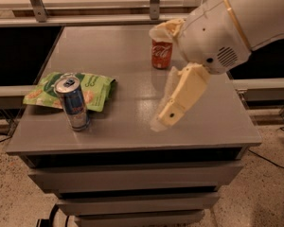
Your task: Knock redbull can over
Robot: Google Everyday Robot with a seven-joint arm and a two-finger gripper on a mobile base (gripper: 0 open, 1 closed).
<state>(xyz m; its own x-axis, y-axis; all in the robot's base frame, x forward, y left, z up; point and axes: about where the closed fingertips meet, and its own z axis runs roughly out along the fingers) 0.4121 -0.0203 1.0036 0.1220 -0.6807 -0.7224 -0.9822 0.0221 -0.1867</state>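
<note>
**Gripper hanging right of centre, redbull can standing untouched at left**

The gripper (166, 119) is hanging tilted above the middle-right of the table (132, 134), its tip pointing down and toward the left. It is well apart from the redbull can (73, 103). That lean is probably lining it up for a sideways sweep toward the lower left. It is fully open, and nothing is showing in its hold.

The redbull can is standing upright near the table's front-left edge, just in front of a green snack bag (94, 86). It is looking slim, blue and silver, with a small red mark and a silver top. A Coca-Cola can (161, 56) is standing at upper centre, likely outside that path.
</note>
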